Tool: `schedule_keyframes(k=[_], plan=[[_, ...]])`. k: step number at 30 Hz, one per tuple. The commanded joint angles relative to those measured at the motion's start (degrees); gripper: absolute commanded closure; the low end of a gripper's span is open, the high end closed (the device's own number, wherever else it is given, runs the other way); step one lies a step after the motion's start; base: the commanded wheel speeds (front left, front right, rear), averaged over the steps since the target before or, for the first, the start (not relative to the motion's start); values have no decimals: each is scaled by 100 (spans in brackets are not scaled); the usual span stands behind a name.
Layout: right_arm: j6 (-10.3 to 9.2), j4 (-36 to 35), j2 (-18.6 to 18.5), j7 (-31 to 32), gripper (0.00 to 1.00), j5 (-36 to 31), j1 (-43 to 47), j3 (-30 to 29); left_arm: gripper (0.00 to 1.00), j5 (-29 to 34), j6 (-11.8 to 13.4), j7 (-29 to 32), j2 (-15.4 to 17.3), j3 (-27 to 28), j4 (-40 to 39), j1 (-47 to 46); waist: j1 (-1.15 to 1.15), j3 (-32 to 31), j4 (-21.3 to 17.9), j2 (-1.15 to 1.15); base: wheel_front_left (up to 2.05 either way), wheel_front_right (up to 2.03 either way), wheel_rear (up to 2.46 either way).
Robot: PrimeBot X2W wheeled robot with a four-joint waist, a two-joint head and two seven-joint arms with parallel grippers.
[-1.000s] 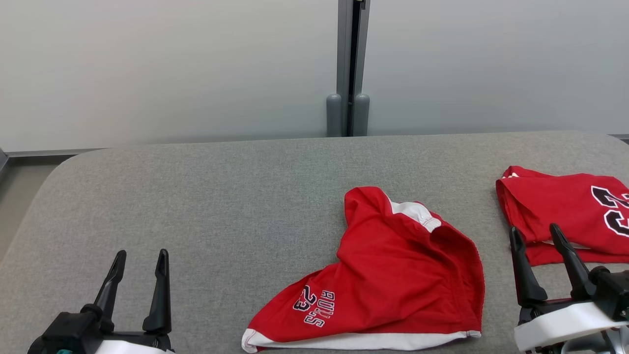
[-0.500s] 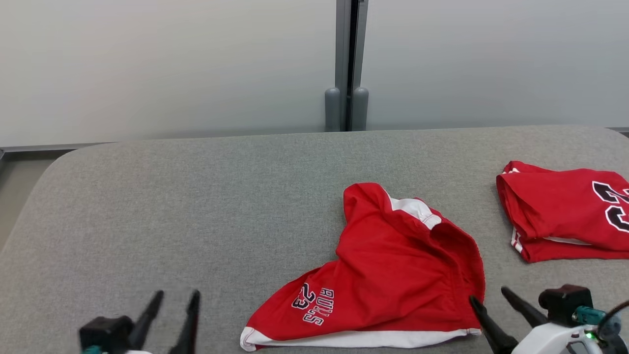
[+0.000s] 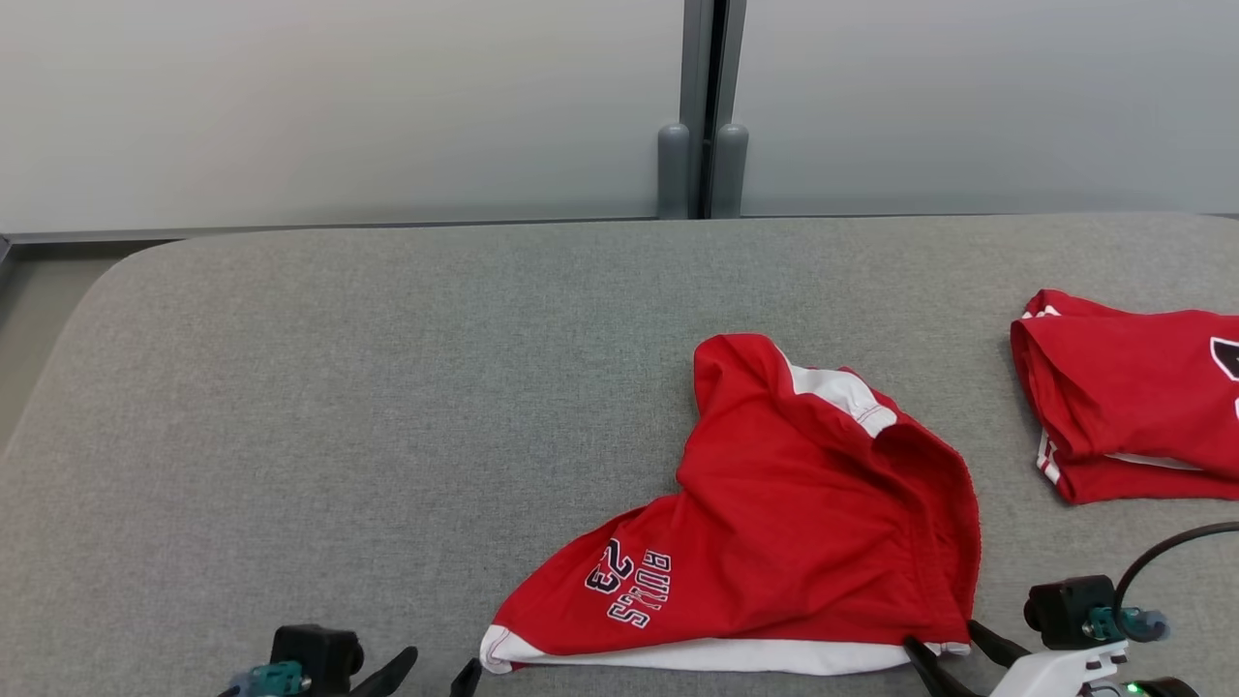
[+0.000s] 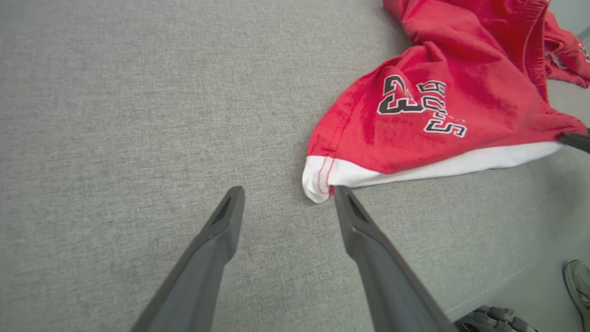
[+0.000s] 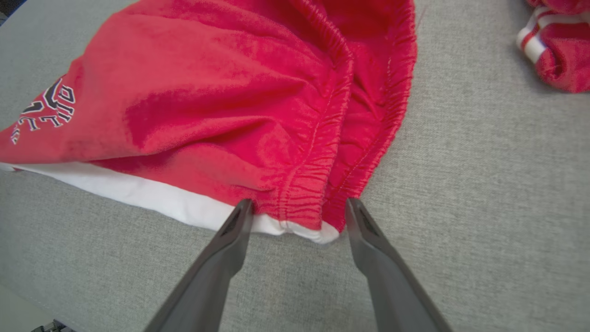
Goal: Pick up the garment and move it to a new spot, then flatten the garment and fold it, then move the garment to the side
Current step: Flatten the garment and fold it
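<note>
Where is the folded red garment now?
The folded garment lies at the head view's right edge on the grey surface, apart from the crumpled shorts.

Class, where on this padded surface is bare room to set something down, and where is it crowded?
Free: the grey padded surface left of the red shorts, and the strip between them and the wall. Narrow: the gap before the second red garment. Crowded: the shorts' near edge, left claw and right claw at its corners.

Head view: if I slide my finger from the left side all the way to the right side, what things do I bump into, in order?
left gripper → red shorts → right gripper → second red garment
</note>
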Motion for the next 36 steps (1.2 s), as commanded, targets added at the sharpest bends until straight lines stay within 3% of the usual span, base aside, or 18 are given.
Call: schedule_keyframes(k=[1, 12, 13, 15, 16, 17, 18, 27, 32, 36], plan=[[3, 11, -31, 48, 0, 31, -79, 20, 0, 8, -72, 19, -9, -34, 74, -165, 0, 51, 12, 0, 0, 0, 0], [3, 67, -77, 184, 0, 103, -240, 257, 0, -8, -638, 55, -366, -443, 1235, -907, 0, 293, -60, 0, 0, 0, 0], [3, 74, -85, 176, 5, 106, -244, 274, 0, 20, -670, 40, -388, -475, 1345, -963, 0, 305, -69, 0, 0, 0, 0], [3, 87, -94, 158, 50, 123, -269, 314, 0, 7, -728, -2, -458, -511, 1531, -1036, 0, 319, -85, 0, 0, 0, 0], [3, 90, -99, 148, 61, 133, -284, 329, 35, -12, -754, -34, -487, -519, 1590, -1072, 0, 325, -92, 0, 0, 0, 0], [3, 93, -108, 134, 79, 145, -298, 335, 73, -23, -773, -84, -499, -516, 1624, -1113, 0, 327, -93, 0, 0, 0, 0], [3, 94, -118, 124, 100, 154, -302, 337, 100, -27, -782, -115, -491, -517, 1645, -1131, 0, 324, -91, 0, 0, 0, 0], [3, -498, -226, -323, 100, 662, -393, 171, 100, 100, -733, -349, -201, -425, 886, -1026, 0, 269, 4, 0, 0, 0, 0], [3, -904, -395, -398, 100, 924, -830, 122, 100, 158, -771, -208, -2, -306, 400, -1473, 0, 483, 3, 0, 0, 0, 0], [3, -972, -622, -359, 100, 1139, -1779, 141, 100, 194, -869, 256, 223, -207, 208, -2418, 0, 911, -2, 0, 0, 0, 0]])
